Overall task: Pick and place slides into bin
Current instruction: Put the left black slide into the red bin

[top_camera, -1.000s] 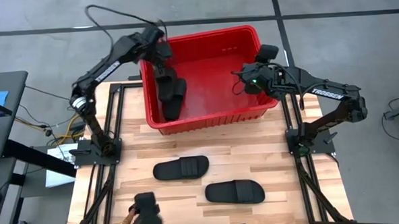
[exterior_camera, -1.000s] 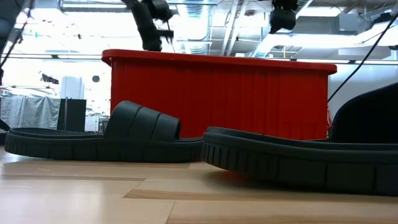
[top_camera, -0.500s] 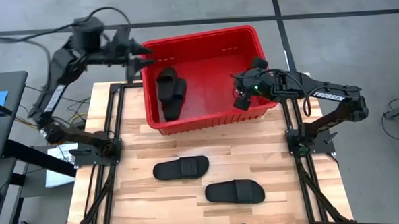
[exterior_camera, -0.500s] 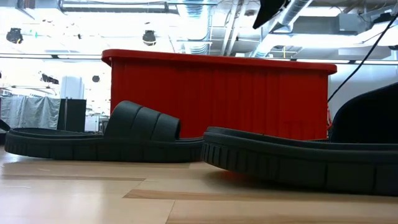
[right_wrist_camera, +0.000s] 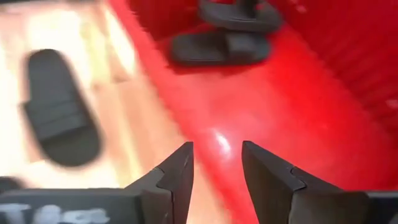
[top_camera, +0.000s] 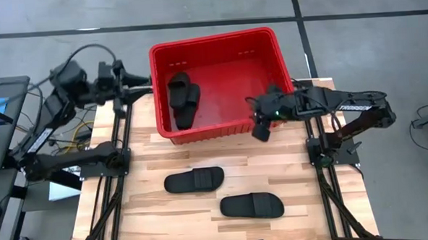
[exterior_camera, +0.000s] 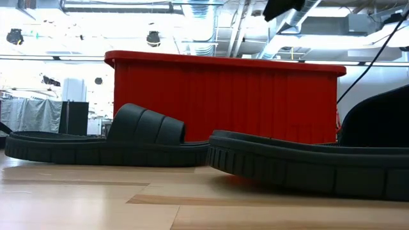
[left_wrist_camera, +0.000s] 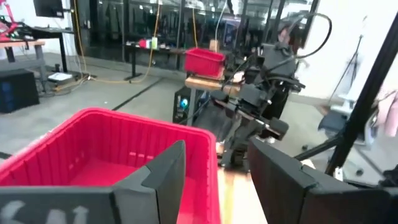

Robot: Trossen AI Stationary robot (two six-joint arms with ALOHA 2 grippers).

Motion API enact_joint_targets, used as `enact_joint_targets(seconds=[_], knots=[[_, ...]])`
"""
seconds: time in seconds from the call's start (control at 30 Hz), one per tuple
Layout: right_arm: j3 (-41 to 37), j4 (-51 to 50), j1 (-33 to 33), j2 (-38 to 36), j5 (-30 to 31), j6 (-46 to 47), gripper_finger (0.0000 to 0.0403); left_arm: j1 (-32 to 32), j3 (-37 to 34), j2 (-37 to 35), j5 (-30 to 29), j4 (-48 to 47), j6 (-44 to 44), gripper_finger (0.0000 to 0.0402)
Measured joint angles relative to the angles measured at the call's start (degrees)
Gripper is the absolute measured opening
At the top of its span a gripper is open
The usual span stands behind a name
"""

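We saw 2 slides point(top_camera: 182, 101) lying in the red bin point(top_camera: 214, 41), 2 more point(top_camera: 194, 180) on the desk point(top_camera: 296, 189). Right hand point(top_camera: 261, 125) over bin's front-right rim, fingers apart, empty. Left hand point(top_camera: 138, 83) just outside bin's left wall, fingers apart, empty.

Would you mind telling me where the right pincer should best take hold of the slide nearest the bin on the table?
Grip that slide across its wide strap, coming straight down from above. It lies flat, sole down, lengthwise across the table, so the raised strap at its middle is probably the easiest hold for the open right pincer.
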Motion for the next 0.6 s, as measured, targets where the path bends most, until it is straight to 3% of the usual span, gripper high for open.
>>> enact_joint_targets(seconds=[0.33,0.6], knots=[[0.09,8.73,13.84,3.11,-1.06,8.34,0.0128,-0.03,-14.94,-16.09,-0.24,3.94,-6.48,0.0164],[-0.03,18.06,15.41,10.71,-2.92,15.93,0.0130,-0.03,-20.27,-23.54,0.20,3.46,-9.52,0.0164]])
